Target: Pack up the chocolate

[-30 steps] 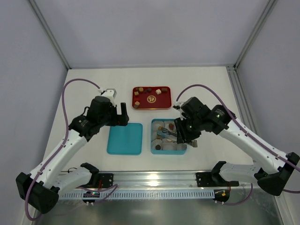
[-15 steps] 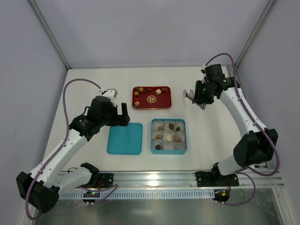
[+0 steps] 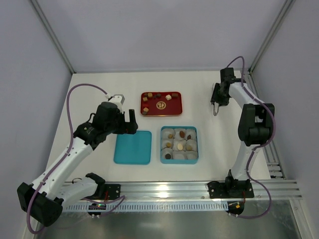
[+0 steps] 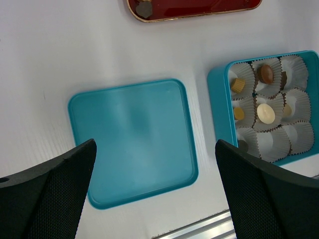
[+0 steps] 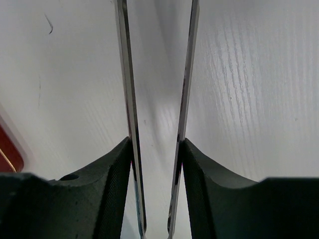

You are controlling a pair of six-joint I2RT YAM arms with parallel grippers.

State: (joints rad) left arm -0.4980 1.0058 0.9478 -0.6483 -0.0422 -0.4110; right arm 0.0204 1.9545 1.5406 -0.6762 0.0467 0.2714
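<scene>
Right now your right hand point(image 3: 216, 104), blades slightly parted and empty, hangs over bare counter point(image 3: 219, 134) beside the red tray point(image 3: 160, 113), so the chocolate point(image 3: 169, 97) lies toward the left arm's side, while the left hand point(image 4: 154, 194) gapes wide, empty.

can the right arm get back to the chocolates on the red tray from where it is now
Probably yes. The right gripper hangs over bare table to the right of the red tray, nothing stands between them, and the chocolates lie uncovered.
</scene>
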